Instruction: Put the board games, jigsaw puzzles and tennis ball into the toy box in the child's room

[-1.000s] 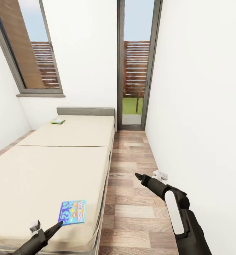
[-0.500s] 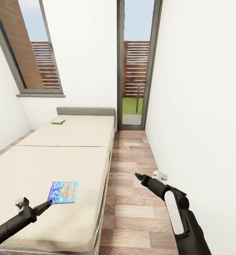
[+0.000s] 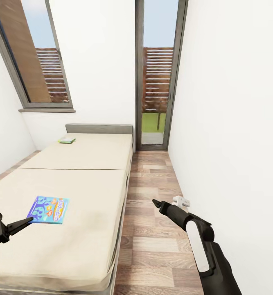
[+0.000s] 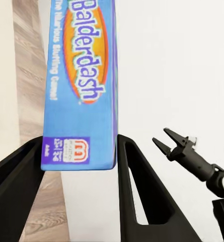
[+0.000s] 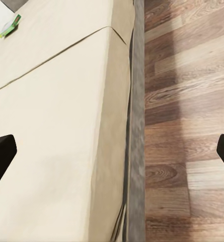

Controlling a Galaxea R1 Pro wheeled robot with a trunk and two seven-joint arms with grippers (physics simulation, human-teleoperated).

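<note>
Gripping blue Balderdash board game (image 3: pixel 48 209) by near short edge: left pincer (image 3: pixel 26 221) closed on it, box held above bed (image 3: pixel 83 192) around the middle of its width, long axis running away from pincer. Right pincer (image 3: pixel 154 202) over floor, open. Green game (image 3: pixel 66 140) at headboard corner.

Mattress (image 3: pixel 71 180): matt beige cloth, smooth. Floor (image 3: pixel 152 229): wood planks, slight sheen. Balderdash box (image 3: pixel 48 209): glossy printed cardboard. Walls (image 3: pixel 226 102): matt white.

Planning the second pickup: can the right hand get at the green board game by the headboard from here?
Probably not. The green board game lies at the bed's far end by the headboard, while the right hand hangs over the floor, well short.
</note>
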